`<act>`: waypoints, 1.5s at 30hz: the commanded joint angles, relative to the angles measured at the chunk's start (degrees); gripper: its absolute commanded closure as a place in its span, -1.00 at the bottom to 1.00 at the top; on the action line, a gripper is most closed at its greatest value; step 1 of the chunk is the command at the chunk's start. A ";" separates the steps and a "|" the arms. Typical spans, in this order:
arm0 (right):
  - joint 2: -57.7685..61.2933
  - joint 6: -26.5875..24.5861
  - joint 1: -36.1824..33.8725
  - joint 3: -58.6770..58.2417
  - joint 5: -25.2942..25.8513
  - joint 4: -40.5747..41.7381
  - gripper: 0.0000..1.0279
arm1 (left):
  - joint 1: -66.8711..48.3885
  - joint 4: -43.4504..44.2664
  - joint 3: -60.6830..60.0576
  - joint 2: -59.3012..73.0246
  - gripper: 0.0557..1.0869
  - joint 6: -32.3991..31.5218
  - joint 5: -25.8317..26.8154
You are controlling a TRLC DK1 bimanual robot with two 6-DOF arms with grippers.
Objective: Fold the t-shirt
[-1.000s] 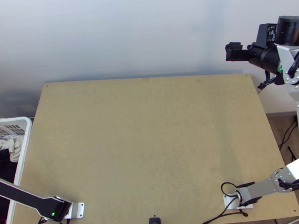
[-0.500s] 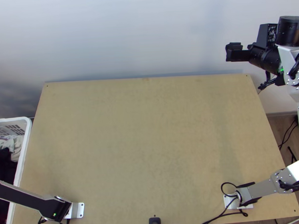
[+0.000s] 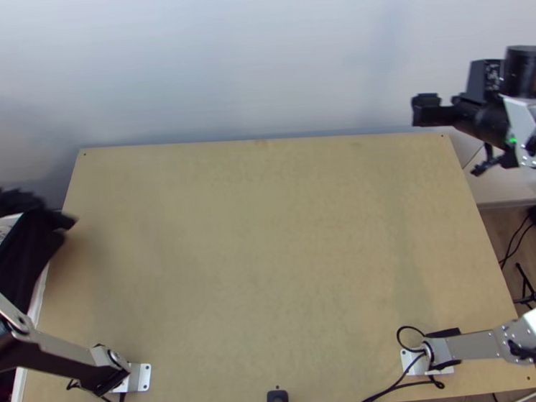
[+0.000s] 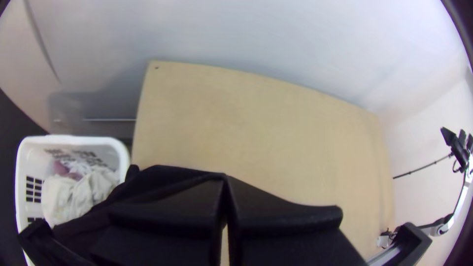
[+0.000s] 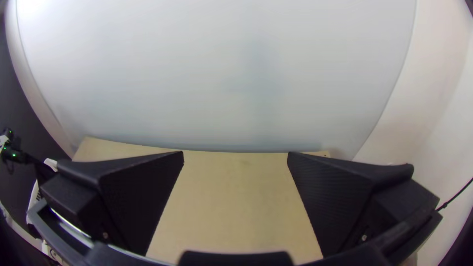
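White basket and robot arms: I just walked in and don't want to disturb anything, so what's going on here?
The left arm's end effector is shut on a bunched black cloth, perhaps the t-shirt to be folded, held over the white basket beside the table. Pale cloth lies in the basket. The right arm's end effector is open and empty, and no folding is under way yet.

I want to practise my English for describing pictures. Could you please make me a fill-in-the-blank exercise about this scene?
1. The cloth held by the left gripper is ____ in colour.
2. The basket is ____ in colour.
3. In the top view, the basket stands at the ____ side of the table.
4. The right gripper is not shut but ____.

Missing words: black; white; left; open.
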 commanded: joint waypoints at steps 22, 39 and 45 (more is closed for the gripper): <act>-20.15 -7.56 -34.26 -20.44 -1.96 -6.98 -0.91 | -73.50 10.62 20.82 17.21 0.92 -23.39 4.94; -24.37 -11.69 -46.92 -28.97 -5.57 -8.13 -0.91 | -91.87 30.83 27.76 32.06 -0.91 -30.42 4.86; -23.84 -12.13 -43.40 -30.99 -7.68 -7.42 -0.91 | -89.23 22.92 26.27 27.58 -0.91 -24.09 3.10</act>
